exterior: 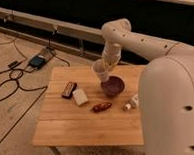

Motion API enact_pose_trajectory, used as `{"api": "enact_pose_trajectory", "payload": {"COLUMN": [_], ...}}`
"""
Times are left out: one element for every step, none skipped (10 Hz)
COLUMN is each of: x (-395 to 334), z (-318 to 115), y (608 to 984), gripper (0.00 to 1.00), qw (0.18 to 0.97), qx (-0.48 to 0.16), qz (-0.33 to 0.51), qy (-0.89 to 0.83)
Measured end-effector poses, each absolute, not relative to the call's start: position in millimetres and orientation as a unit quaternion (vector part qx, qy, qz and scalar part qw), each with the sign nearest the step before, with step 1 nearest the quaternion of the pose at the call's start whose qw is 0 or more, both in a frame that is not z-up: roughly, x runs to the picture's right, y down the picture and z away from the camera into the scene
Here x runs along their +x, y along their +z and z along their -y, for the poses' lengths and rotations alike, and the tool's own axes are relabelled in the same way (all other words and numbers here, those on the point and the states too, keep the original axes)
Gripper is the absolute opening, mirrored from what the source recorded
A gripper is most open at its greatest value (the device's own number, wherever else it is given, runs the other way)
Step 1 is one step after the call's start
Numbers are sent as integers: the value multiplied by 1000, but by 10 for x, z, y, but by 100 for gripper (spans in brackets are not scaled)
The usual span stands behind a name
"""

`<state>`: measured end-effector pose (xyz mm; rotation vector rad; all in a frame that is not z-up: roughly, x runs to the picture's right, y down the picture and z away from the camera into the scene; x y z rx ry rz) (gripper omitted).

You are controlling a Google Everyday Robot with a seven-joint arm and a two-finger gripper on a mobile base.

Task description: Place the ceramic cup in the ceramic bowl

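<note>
The wooden table [68,124] bore the ceramic bowl [112,86] right of centre. At the bowl's eleven o'clock hung the gripper [106,65], jaws clamped on the tilted ceramic cup [100,72], held aloft. This looked like the carry step; next it needed a short shift toward five o'clock, then lowering and release.

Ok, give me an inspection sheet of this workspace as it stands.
Surface: light wooden table, level.
Job's things: small white ceramic cup held tilted in the air above the left rim of the round dark purple ceramic bowl; not yet inside.
Clutter: dark flat rectangular item, white block, reddish-brown oblong item, white bottle near the right edge.
Grippers: gripper shut on the cup, above the table's rear.
Cables: dark cables on the floor, left, beside a dark box.
Surroundings: pale floor, dark wall behind.
</note>
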<state>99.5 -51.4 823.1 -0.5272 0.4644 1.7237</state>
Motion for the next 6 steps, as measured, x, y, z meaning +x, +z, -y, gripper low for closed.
{"api": "enact_pose_trajectory", "payload": {"x": [1086, 1230, 1324, 1381, 1423, 1433], "z": [461, 364, 299, 254, 201, 157], "y": [8221, 8213, 8225, 8248, 8293, 8342], "gripper": [0, 0, 0, 0, 0, 0], "qw": [595, 590, 584, 580, 574, 569], "qx": [-230, -234, -236, -237, -240, -244], "qz": [-206, -216, -221, -223, -225, -224], "qy": [742, 742, 744, 747, 750, 753]}}
